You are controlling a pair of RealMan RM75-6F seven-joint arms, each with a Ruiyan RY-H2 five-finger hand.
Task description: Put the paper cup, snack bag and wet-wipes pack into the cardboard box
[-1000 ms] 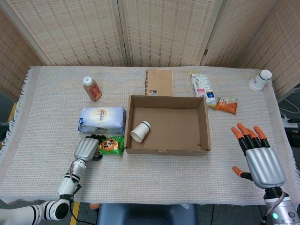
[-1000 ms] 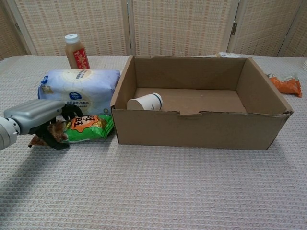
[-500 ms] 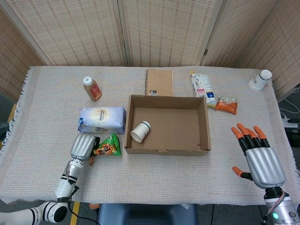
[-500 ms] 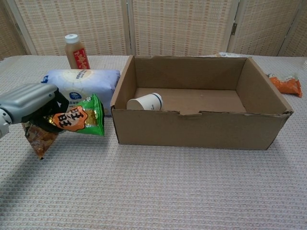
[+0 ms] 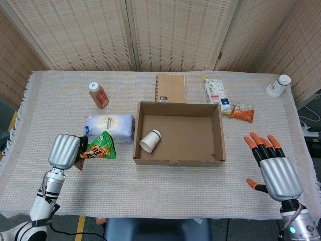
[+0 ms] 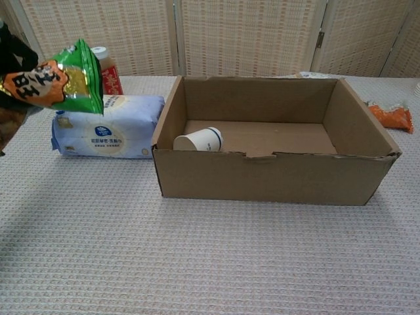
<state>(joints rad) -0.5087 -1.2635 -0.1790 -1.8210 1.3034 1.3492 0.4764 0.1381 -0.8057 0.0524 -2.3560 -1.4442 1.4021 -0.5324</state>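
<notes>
The left hand [image 5: 64, 151] grips the green snack bag [image 5: 99, 148] in the air near the table's left edge, beside the wet-wipes pack [image 5: 109, 127]. The paper cup [image 5: 150, 141] lies inside the cardboard box [image 5: 178, 161]. The right hand [image 5: 273, 170] hovers spread, holding nothing, near the right edge

Well beyond the hands at the far table edge lie a brown bottle [image 5: 99, 95], a notebook [image 5: 170, 88], a white packet [image 5: 216, 93], an orange snack packet [image 5: 243, 112] and a second cup [image 5: 278, 85].

Cup [image 5: 150, 141] in box [image 5: 217, 131], wipes [image 5: 109, 127] left.
</notes>
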